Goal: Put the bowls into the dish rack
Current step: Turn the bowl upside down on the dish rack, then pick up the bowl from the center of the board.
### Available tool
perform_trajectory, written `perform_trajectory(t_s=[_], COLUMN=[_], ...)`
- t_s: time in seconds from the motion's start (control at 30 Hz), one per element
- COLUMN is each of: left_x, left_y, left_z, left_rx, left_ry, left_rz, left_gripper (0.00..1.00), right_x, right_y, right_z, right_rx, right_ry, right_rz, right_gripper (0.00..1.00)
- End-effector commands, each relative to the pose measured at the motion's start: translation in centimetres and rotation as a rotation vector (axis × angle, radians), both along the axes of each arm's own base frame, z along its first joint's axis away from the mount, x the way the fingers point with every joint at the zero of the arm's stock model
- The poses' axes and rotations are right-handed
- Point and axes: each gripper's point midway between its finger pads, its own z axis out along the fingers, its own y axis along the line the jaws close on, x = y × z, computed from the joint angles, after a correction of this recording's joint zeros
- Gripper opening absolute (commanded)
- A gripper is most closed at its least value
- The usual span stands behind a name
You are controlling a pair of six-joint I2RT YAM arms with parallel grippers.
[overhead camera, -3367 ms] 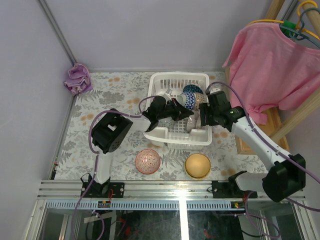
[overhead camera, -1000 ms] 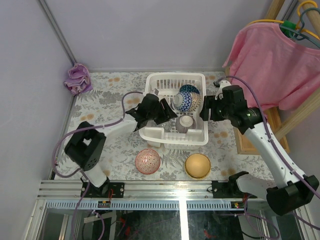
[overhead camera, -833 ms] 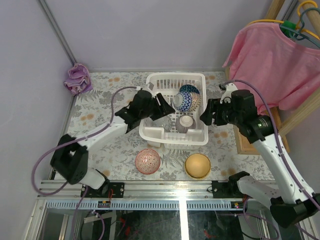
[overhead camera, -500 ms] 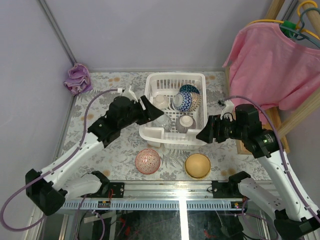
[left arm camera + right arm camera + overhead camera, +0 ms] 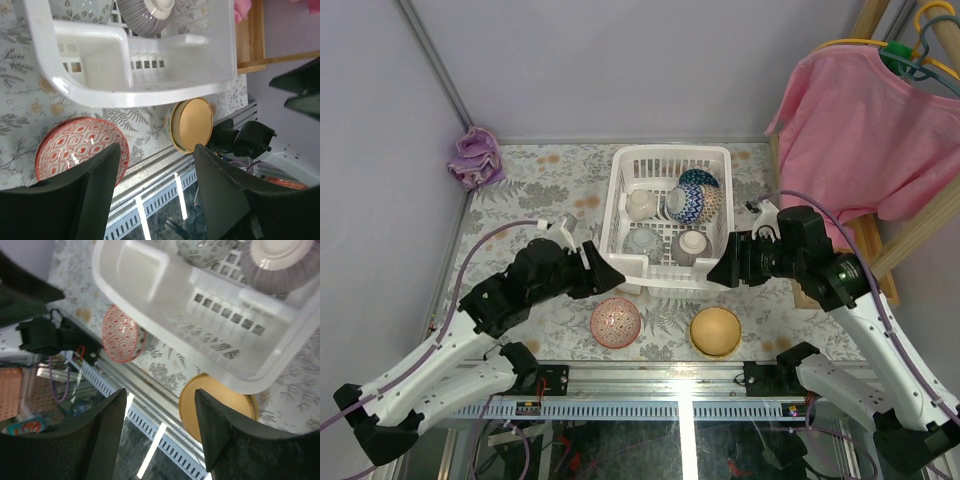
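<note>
While the 2 arms angle inward beside the dish rack point(image 5: 670, 280), left hand point(image 5: 608, 275) and right hand point(image 5: 722, 268) hang open, empty.

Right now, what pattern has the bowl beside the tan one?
The bowl: red-and-white oval cells; clearest in left wrist view.

Far off to my left, a crumpled purple cloth point(image 5: 475, 157) is lying at the corner of the floral-patterned tablecloth point(image 5: 535, 190). To my right, a pink knitted shirt point(image 5: 860, 140) is hanging from a yellow hanger point(image 5: 850, 42) beside a light wooden frame point(image 5: 865, 245).
</note>
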Motion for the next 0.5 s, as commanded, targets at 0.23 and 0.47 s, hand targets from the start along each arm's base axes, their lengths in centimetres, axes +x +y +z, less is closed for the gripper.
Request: perform_trajectory(t_s=[0.23,0.47], left_x=[-2.8,-4.4], left_y=[1.9,1.1], left_z=[-4.3,-6.0], left_rx=[0.115,0.183], left_ry=[0.081,0.115], left_rz=[0.030,-0.008], left_gripper=[0.60,0.60], right_x=[7.0,8.1], right_y=[-4.5,-4.4], right_z=[-3.9,-5.5], right_rx=[-0.345,-0.374], right_ry=[-0.046,-0.048], right_rz=[-0.292,-0.297], right_gripper=[0.64,0.64])
